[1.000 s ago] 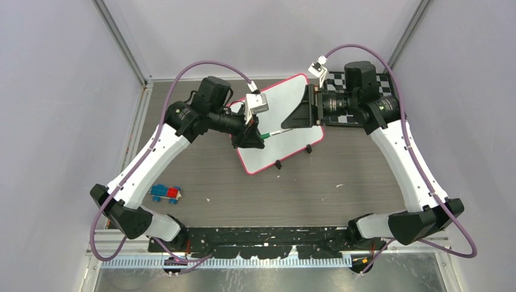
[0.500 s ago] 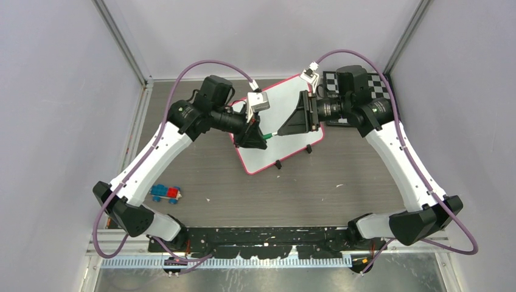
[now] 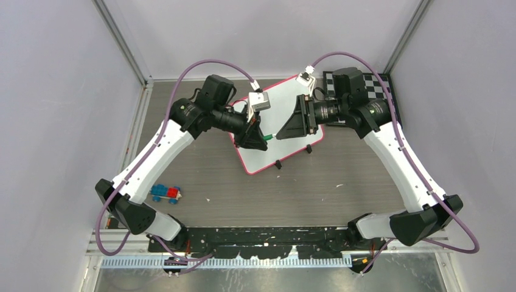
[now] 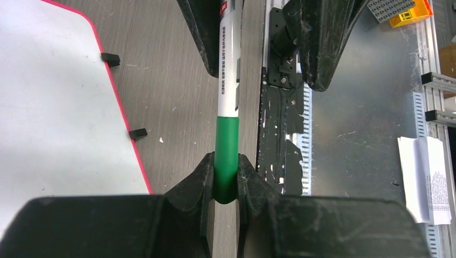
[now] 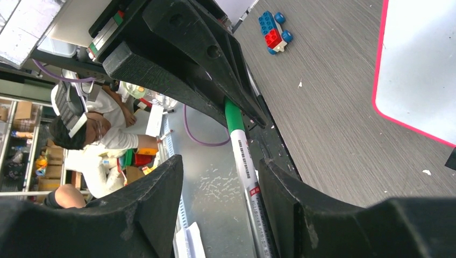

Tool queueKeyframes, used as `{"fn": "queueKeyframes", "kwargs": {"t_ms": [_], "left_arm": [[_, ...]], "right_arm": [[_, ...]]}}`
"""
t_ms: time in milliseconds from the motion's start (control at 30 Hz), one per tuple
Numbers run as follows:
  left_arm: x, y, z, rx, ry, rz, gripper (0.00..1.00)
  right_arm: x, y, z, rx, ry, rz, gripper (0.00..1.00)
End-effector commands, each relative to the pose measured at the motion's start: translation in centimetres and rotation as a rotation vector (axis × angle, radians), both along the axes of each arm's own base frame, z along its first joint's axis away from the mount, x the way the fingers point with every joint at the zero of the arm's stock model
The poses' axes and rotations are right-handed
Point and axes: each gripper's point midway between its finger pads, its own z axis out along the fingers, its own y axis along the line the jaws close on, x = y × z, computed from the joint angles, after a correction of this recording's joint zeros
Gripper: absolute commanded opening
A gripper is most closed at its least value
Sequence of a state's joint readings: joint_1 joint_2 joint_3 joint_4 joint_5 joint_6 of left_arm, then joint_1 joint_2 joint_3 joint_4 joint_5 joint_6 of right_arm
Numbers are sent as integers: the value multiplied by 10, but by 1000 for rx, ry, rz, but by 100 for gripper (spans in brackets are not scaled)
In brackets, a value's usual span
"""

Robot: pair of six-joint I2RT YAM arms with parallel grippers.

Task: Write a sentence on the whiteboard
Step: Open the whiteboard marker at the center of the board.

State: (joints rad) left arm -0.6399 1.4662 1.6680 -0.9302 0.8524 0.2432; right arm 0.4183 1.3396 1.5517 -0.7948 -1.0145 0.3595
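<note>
**Green marker [image 4: 228,107] spans both arms, above whiteboard [image 3: 281,100]**

Left wrist view: left fingers [image 4: 196,180] clamped on the green end. The right wrist view shows right fingers [image 5: 145,215] apart, barrel between them, gap on one side. Top view: arms reach inward, wrists face to face. The whiteboard lies far-centre on the worktop [image 3: 255,194].

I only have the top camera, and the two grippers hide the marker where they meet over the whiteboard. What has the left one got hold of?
Observer: In the left wrist view, the left gripper is shut on the marker by its green cap.
Operator: Is the right one gripping the barrel yet?
Observer: Not yet. In the right wrist view, the right gripper is open. Its fingers straddle the white barrel, one close beside it and the other clearly apart.
</note>
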Motion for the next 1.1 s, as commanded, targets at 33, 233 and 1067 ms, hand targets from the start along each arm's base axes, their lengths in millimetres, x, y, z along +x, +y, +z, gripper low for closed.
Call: {"fn": "queueKeyframes", "kwargs": {"t_ms": [33,233,1067], "left_arm": [[-6,0,11,-27,-29,-46,0],[-7,2,10,-21,-14,-44,0],[-15,0,4,-11,-4,-89,0]], "right_arm": [[-5,3,11,17,-57,26,57],[-8,6,0,-6,-60,45,51],[-16,12,4,-11,-73,87,41]]}}
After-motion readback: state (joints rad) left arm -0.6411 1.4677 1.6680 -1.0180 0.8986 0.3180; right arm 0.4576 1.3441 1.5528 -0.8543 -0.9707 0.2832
